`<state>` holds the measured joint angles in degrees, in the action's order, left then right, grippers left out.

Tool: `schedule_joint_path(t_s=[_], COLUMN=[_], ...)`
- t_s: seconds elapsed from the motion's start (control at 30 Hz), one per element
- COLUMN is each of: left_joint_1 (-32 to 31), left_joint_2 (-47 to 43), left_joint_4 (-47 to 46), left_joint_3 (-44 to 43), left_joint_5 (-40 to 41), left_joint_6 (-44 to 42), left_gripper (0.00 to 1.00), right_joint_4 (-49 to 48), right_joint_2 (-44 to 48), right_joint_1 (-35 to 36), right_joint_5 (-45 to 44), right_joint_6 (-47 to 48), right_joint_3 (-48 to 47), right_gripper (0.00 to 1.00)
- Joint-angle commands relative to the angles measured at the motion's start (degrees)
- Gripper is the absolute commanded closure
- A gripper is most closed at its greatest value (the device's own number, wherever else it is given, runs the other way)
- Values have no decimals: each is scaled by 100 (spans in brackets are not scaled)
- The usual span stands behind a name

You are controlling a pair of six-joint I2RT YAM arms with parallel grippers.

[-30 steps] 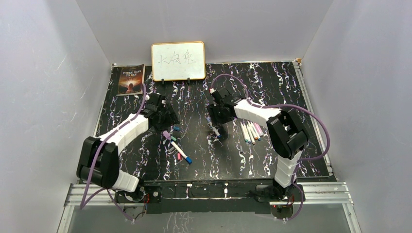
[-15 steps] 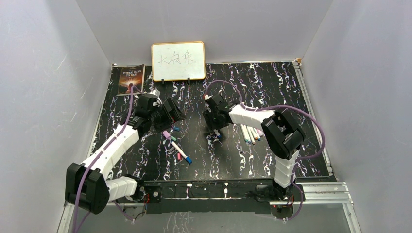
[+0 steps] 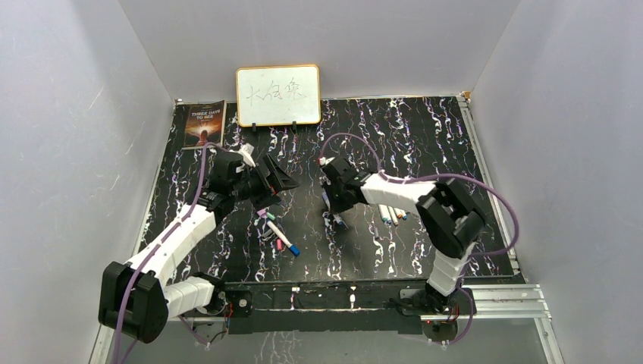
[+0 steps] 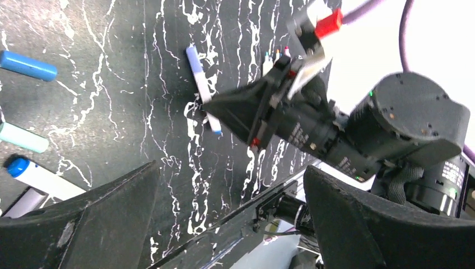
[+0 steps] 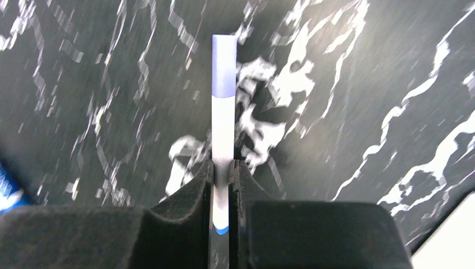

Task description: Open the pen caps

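My right gripper (image 5: 223, 168) is shut on a slim white pen (image 5: 223, 129) near its blue-tipped end. The pen's pale blue-purple cap (image 5: 224, 67) sticks out past the fingertips, low over the table. From the top view this gripper (image 3: 336, 214) is at the table's middle. My left gripper (image 3: 286, 182) hovers to its left, open wide with nothing between its fingers (image 4: 73, 218). In the left wrist view the held pen (image 4: 200, 84) lies ahead. Below lie a blue cap (image 4: 28, 65), a teal cap (image 4: 22, 137) and a white pen with a blue end (image 3: 282, 236).
Several more white pens (image 3: 390, 211) lie in a row just right of the right gripper. A purple cap (image 3: 260, 212) lies beside the teal one. A small whiteboard (image 3: 277, 95) and a book (image 3: 204, 123) stand at the back. A metal rail (image 3: 326, 299) runs along the near edge.
My right gripper has closed on the white pen and shifted slightly left. My left gripper has opened fully and swung up and to the right, toward the right gripper.
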<state>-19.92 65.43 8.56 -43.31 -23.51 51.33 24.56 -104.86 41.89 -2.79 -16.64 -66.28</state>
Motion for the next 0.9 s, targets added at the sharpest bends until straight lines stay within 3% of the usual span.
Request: schedule_joint_path(t_s=[0.0,0.2,0.33,0.57,0.87], left_joint_1=[32,8,-102,-397,-769], left_joint_2=[-347,-495,-487,-304,-132], left_joint_4=[-554,-977,-1033,-1223,-1239], left_joint_3=[255,575,589,589,520], left_joint_5=[-365,-331,-206,65,356], left_joint_6=[408,817,899,1045,1058], left_gripper=[1,2,2,9,37], right_joint_4=[-308,-1262,-1902,-2193,-2112], right_joint_2=[1165,2238,2601,2645,2659], right_joint_1=[1,2,27,445,508], right_joint_5=[1369,3025,3540,3359,3056], right_joint_6=[-263,-1212,-1837,-2240,-2360], right_joint_3=[453,1195,1585,1461,1225], right_gripper=[100,100,100,100,100])
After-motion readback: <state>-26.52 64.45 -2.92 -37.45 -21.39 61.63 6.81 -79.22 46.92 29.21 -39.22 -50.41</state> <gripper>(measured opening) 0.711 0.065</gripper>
